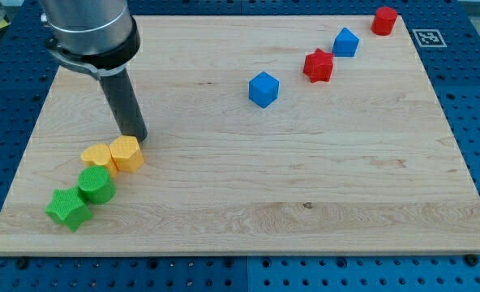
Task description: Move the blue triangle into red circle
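The blue triangle-like block (345, 42) sits near the view's top right, just down-left of the red circle block (383, 20) in the top right corner, with a small gap between them. My tip (135, 136) is far away at the view's left, resting on the board right at the top edge of a yellow block (127, 153). The dark rod rises from the tip toward the top left.
A red star (319, 66) lies just down-left of the blue triangle. A blue cube (263, 89) sits near the board's middle top. A second yellow block (97, 155), a green circle (96, 185) and a green star (68, 208) cluster at the lower left. The wooden board (305, 186) has blue pegboard around it.
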Available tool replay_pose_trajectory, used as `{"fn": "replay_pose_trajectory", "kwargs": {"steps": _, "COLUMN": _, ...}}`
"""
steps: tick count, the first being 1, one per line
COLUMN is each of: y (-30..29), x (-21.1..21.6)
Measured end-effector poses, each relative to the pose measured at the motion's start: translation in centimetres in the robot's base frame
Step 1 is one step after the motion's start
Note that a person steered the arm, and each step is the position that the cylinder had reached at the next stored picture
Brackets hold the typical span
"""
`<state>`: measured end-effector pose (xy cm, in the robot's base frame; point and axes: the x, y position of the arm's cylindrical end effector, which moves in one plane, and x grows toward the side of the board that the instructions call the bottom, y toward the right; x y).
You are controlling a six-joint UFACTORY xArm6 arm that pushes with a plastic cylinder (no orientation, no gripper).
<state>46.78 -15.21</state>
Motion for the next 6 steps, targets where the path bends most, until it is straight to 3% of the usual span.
{"fn": "replay_pose_trajectory", "kwargs": {"steps": 3, "y": 0.4, "x": 1.7}}
{"fn": "replay_pose_trajectory", "kwargs": {"steps": 6, "y": 15.8, "x": -3.4}}
